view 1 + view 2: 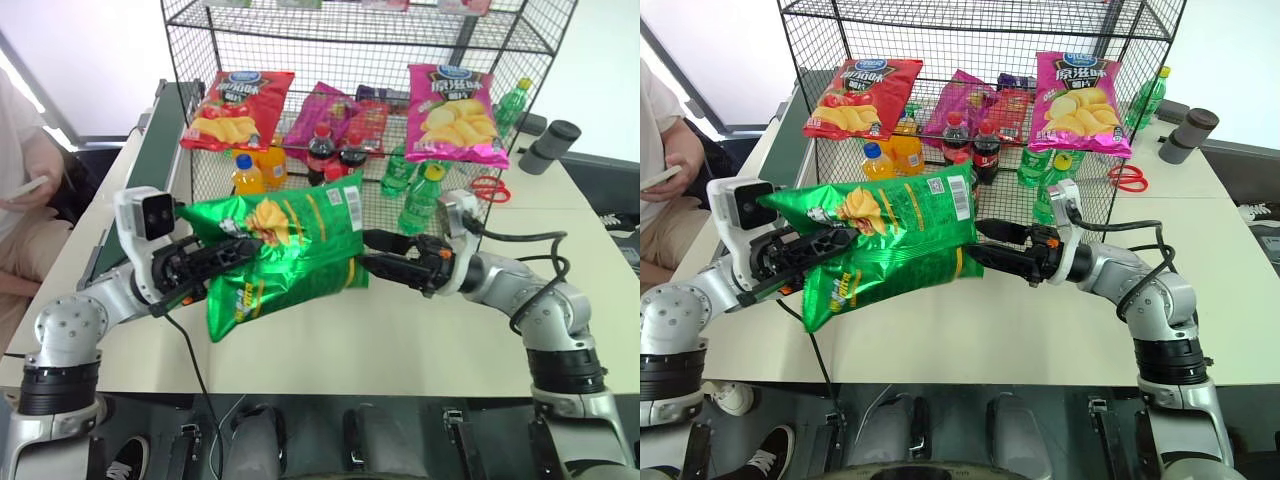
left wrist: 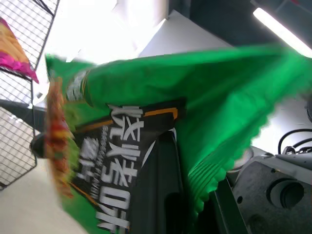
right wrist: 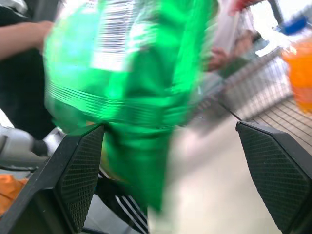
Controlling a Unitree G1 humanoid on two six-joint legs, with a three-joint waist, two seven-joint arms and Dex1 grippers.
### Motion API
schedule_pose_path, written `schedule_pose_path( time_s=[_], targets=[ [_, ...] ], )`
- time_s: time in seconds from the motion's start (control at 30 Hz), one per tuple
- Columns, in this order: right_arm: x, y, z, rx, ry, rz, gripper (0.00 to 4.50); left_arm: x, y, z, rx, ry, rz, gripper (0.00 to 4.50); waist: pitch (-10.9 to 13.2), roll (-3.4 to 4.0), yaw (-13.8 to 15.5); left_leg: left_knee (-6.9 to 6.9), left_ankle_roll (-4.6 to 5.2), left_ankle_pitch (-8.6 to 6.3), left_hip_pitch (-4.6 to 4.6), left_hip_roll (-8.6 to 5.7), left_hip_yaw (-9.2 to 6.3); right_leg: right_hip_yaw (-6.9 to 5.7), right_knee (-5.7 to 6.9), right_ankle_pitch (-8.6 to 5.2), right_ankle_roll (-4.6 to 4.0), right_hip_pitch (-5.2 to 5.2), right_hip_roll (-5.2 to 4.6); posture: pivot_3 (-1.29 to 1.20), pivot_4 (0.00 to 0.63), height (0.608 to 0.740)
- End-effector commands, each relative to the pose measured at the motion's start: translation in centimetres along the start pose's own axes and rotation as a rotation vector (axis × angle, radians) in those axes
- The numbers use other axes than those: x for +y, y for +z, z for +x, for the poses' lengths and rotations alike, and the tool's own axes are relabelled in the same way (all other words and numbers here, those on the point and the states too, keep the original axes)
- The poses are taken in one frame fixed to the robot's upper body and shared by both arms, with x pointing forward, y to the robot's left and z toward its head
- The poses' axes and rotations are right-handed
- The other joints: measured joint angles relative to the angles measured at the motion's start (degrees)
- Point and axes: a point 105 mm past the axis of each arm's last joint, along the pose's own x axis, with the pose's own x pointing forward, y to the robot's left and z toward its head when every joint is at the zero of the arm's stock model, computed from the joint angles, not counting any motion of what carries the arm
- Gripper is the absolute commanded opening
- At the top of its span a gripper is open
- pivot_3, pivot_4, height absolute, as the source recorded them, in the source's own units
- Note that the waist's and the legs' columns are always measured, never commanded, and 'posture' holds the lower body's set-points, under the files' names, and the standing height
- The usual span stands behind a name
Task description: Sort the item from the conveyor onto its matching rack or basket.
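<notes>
The green chip bag [image 1: 285, 250] is off the conveyor [image 1: 140, 170] and up in the air, held over the counter [image 1: 420, 340] in front of the rack [image 1: 370, 60]. So the pick looks done; the placing is what's left. The bag hangs short of the rack's front mesh, not yet on any shelf or hook, while a red chip bag [image 1: 238, 108] and a pink chip bag [image 1: 455, 112] already sit up there with bottles [image 1: 330, 152] around and below them.

Now the hands. The left hand [image 1: 222, 256] is clamped shut on the bag's near-left side, the foil crumpling around its black fingers; the left wrist view shows the crimped edge of the bag folded right over them. That hand carries the whole load, as far as I can judge.

The right hand [image 1: 985, 243] comes in from the right, fingers spread wide but not fully. In the right wrist view the two pads [image 3: 80, 178] stand wide apart with the bag's end just entering between them, nothing pinched. Whether a fingertip brushes the foil, I can't tell.

Likely next: a second grip, then the lift to the rack.
</notes>
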Motion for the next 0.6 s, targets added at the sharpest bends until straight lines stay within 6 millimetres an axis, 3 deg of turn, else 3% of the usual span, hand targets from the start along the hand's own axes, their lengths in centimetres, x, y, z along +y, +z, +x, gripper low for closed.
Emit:
schedule_pose_path(
  time_s=[0.03, 0.3, 0.47, 0.6],
  targets=[
    [-0.3, -0.3, -0.8, 0.001, -0.008, -0.022, 4.5, -1.3, 1.2, 0.7, -0.015, -0.053, 0.047, 0.01, 0.0, 0.0, -0.1, 0.0, 0.0, 0.0, 0.0, 0.0, 0.0, 0.0, 0.0, 0.0, 0.0, 0.0, 0.0, 0.0, 0.15, 0.74],
    [2.8, 2.0, 0.3, -0.128, 0.17, 0.091, 4.5, -1.4, 1.1, 1.1, -0.021, -0.068, 0.03, 0.01, 0.0, 0.01, -0.3, -0.01, -0.03, 0.01, 0.03, 0.05, -0.03, 0.01, 0.06, 0.01, 0.0, -0.01, 0.05, 0.0, 0.15, 0.74],
    [5.2, 0.7, 1.5, -0.068, 0.275, 0.14, 4.5, -1.0, 1.0, 1.4, -0.038, -0.08, 0.007, 0.01, 0.0, 0.0, -0.1, -0.01, -0.02, 0.01, 0.01, 0.03, -0.03, -0.01, 0.02, 0.0, 0.0, 0.01, 0.0, 0.0, 0.15, 0.74],
    [4.6, 0.6, 2.3, -0.102, 0.243, 0.16, 4.5, -1.1, 1.3, 1.7, -0.064, -0.102, -0.006, 0.01, 0.0, 0.01, -0.2, 0.0, -0.02, 0.01, 0.01, 0.0, -0.04, -0.01, 0.04, 0.0, 0.0, 0.01, 0.0, 0.0, 0.15, 0.74]
  ],
)
